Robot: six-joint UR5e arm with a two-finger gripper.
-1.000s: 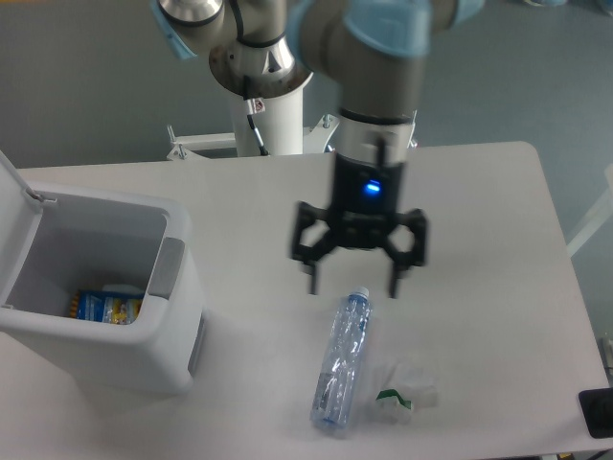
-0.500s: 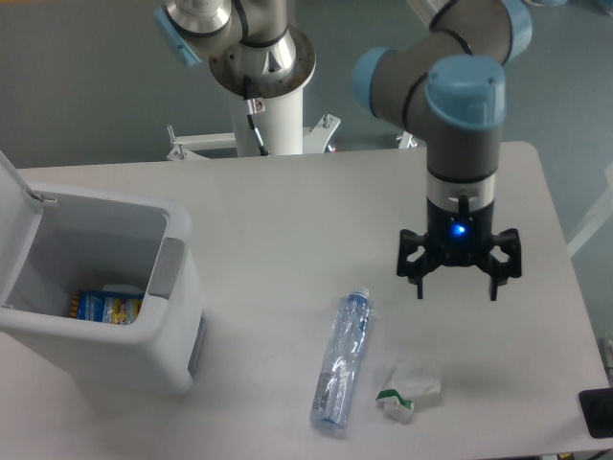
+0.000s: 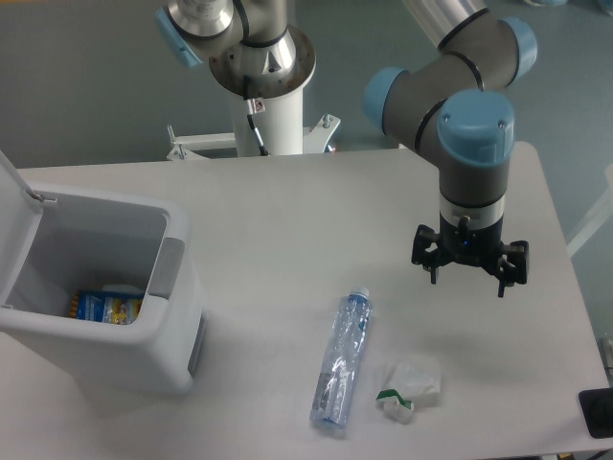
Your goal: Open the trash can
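Observation:
The white trash can [image 3: 144, 359] stands at the left of the table with its lid [image 3: 17, 196] swung up and back, so the inside shows. A blue and yellow packet [image 3: 105, 307] lies at its bottom. The grey push-button [image 3: 167, 267] is on the can's right rim. My gripper [image 3: 467, 284] hangs open and empty over the right side of the table, far from the can, its fingers pointing down.
A crushed clear plastic bottle [image 3: 342, 361] lies on the table right of the can. A crumpled white wrapper with a green mark [image 3: 409, 383] lies beside it. The robot base column [image 3: 268, 86] stands at the back. A dark object [image 3: 599, 412] sits at the right edge.
The arm has swung from above the bottle to the right side of the table and come down a little. The gripper stays open. The trash can lid stays up.

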